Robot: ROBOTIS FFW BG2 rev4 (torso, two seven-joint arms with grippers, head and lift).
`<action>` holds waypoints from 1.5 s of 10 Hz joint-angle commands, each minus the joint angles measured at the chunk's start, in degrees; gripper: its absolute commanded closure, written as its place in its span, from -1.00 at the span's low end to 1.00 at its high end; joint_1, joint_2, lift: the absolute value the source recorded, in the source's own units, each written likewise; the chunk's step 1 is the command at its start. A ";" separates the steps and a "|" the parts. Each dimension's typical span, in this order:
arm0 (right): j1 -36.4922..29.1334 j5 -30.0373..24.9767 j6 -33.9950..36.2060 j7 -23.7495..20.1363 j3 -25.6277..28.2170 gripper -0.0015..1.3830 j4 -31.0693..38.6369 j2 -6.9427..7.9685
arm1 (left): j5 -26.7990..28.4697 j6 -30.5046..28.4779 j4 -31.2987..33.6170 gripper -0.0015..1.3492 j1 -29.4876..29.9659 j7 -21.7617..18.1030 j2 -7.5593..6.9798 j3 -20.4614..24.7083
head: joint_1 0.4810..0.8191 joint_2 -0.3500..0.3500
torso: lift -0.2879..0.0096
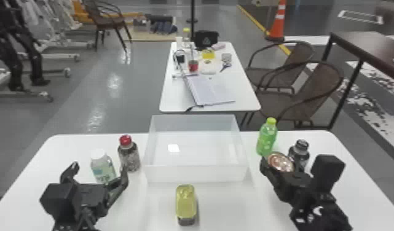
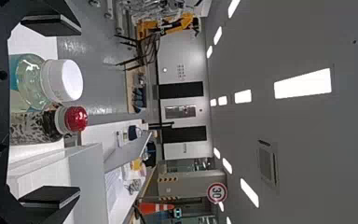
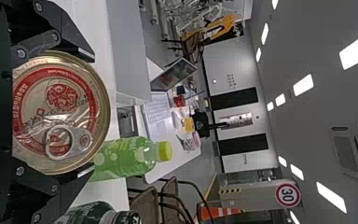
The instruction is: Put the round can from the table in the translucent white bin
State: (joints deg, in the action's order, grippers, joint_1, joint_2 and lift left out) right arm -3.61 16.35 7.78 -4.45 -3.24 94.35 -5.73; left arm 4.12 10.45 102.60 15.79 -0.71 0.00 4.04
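My right gripper (image 1: 282, 172) is at the right of the table, shut on the round can (image 1: 281, 162), whose lid faces up towards the head camera. In the right wrist view the can (image 3: 56, 112) sits between the two fingers of the right gripper (image 3: 81, 114), its pull tab showing. The translucent white bin (image 1: 196, 173) stands at the middle of the table, to the left of the can. My left gripper (image 1: 96, 173) stays open at the left, before two bottles; the left wrist view shows the same gripper (image 2: 77, 112) with its fingers wide apart.
A yellow-topped tin (image 1: 186, 201) lies in front of the bin. White-capped (image 1: 103, 167) and red-capped (image 1: 129, 155) bottles stand left of it. A green bottle (image 1: 266, 138) and a dark bottle (image 1: 299, 153) stand just behind the right gripper.
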 commanded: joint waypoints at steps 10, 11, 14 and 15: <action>31.21 1.41 9.10 -24.64 -1.16 0.36 -27.11 -2.79 | -0.26 -0.95 -1.52 -0.85 -1.37 0.01 0.15 -1.23 | -0.60 0.00 | 0.26; 32.79 1.67 7.69 -25.96 -1.77 0.36 -29.92 -1.83 | -0.35 -1.04 -1.70 -0.85 -1.72 -0.08 0.15 -1.40 | -0.60 0.00 | 0.26; 35.60 3.60 5.76 -29.30 -5.38 0.36 -36.25 -0.33 | -0.61 -1.13 -1.96 -0.85 -1.99 -0.08 0.15 -1.76 | -0.60 0.00 | 0.26; 36.22 4.39 5.06 -30.35 -6.96 0.36 -38.45 0.02 | -0.61 -1.13 -1.96 -0.85 -2.08 -0.17 0.15 -1.76 | -0.60 0.00 | 0.26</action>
State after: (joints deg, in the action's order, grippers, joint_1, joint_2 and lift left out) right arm 32.20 20.23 13.13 -34.65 -9.23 57.27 -5.92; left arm 3.53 9.36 100.65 13.77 -0.85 0.00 2.30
